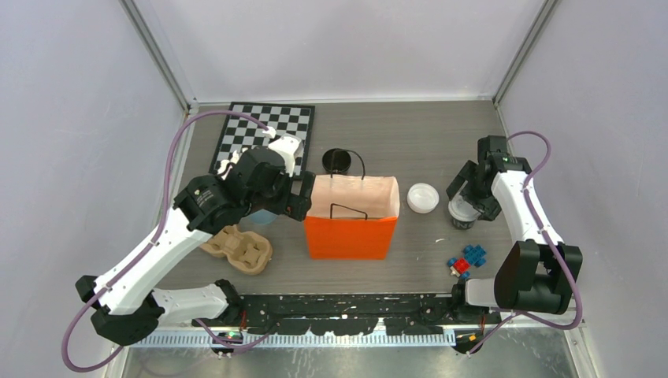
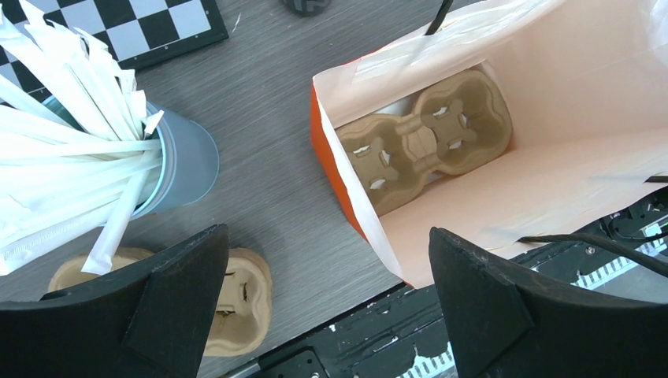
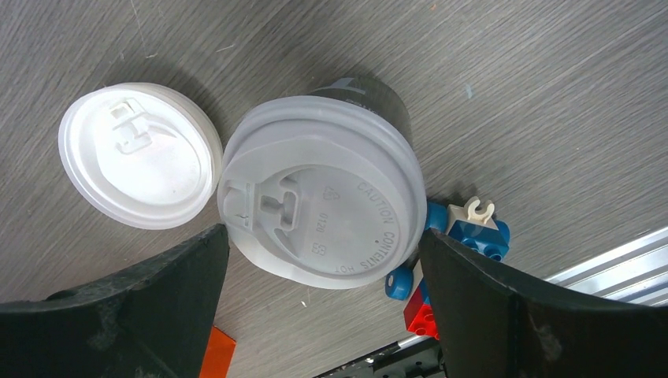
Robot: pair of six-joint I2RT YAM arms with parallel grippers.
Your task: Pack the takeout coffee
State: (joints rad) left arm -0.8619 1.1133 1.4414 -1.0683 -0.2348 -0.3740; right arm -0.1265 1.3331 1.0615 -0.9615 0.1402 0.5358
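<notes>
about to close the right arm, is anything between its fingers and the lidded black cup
Nothing visible. The right arm's open fingers flank the white-lidded black paper cup; a loose round white plastic lid lies beside it, not between.

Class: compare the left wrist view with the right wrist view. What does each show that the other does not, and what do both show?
Left wrist only: a cardboard carrier lying inside the orange bag, a second carrier outside it, the light-blue cup of white sticks, the chessboard.
Right wrist only: a black cup with its lid on, a loose white lid beside it, toy bricks.
Both: the grey table, the orange bag and an open gripper, the left gripper and the right gripper.
</notes>
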